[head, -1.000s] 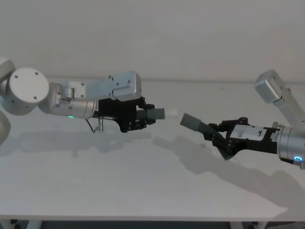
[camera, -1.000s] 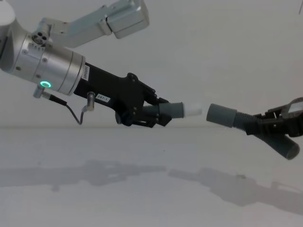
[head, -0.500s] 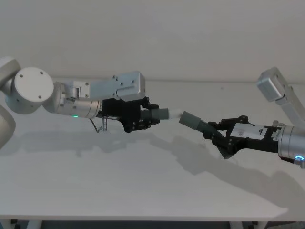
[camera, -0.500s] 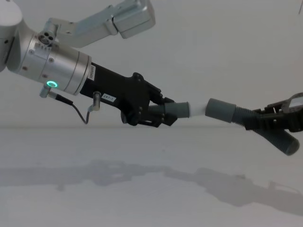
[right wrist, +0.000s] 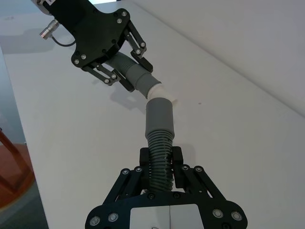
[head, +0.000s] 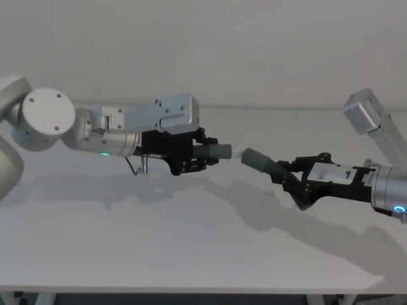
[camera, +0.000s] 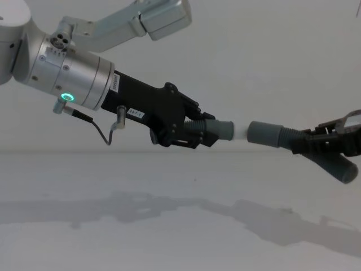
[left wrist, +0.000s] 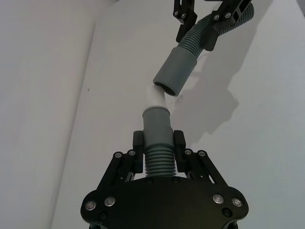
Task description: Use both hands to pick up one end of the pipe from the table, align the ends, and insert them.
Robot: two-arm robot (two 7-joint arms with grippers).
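White tip at the socket mouth, both pieces held above the off-white table (head: 191, 254).

My left gripper (left wrist: 158, 143) clamped the ribbed dark grey pipe piece with the white tip (left wrist: 156, 100); my right gripper (right wrist: 159, 157) clamped the plain-cuffed grey piece (right wrist: 158, 117). The axes looked angled (left wrist view), so pushing could jam the rim or twist a piece.

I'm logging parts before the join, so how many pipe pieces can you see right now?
2. One pipe piece is clamped in the left gripper; the other pipe piece is clamped in the right gripper. Both are held above the table, tips meeting.
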